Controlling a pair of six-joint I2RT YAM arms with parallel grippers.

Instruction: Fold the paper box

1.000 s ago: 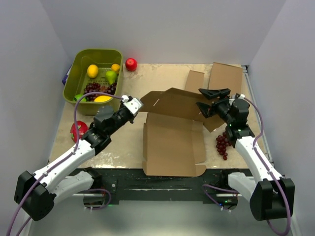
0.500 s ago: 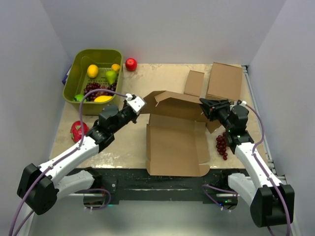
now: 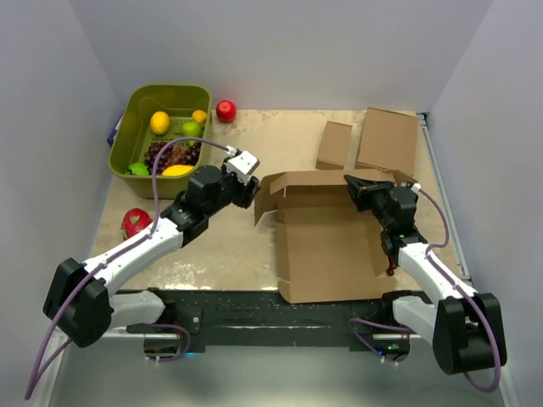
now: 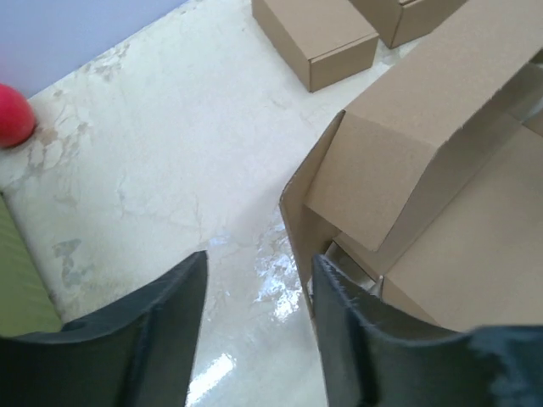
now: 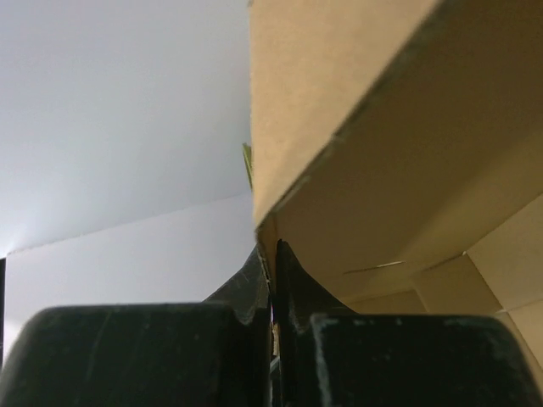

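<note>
Judging by how it lies, the plain brown corrugated cardboard paper box (image 3: 327, 250) is only partly folded. It sits on the near-right part of the speckled beige table (image 3: 212, 246), with its broad base panel flat and reaching the near edge. The far wall is raised and doubled over into a hollow ridge, and a short flap at its left end is turned towards the near side.

The right gripper (image 3: 356, 190) is clamped near the middle of that far wall. Its wrist view shows the black fingers pressed together with a thin cardboard edge pinched between them. The left gripper (image 3: 251, 192) hovers just beside the left flap, fingers apart, with only bare table between them.

What seems left to do: no side walls stand along the base, the near edge lies flat, and nothing is closed over the top. Whether any tab sits in its slot I cannot tell.

The cardboard is matte and stiff, with crisp score lines, raw cut edges and a narrow slit in one panel. The tabletop is glossy and throws back the light near the left fingers, whose pads look grainy.

Far behind the sheet lie a small narrow brown cardboard box (image 3: 335, 144) and a medium flat brown cardboard box (image 3: 389, 140). At the far left are a green plastic basket (image 3: 127, 127) of fruit and a smooth red apple (image 3: 226, 110).
</note>
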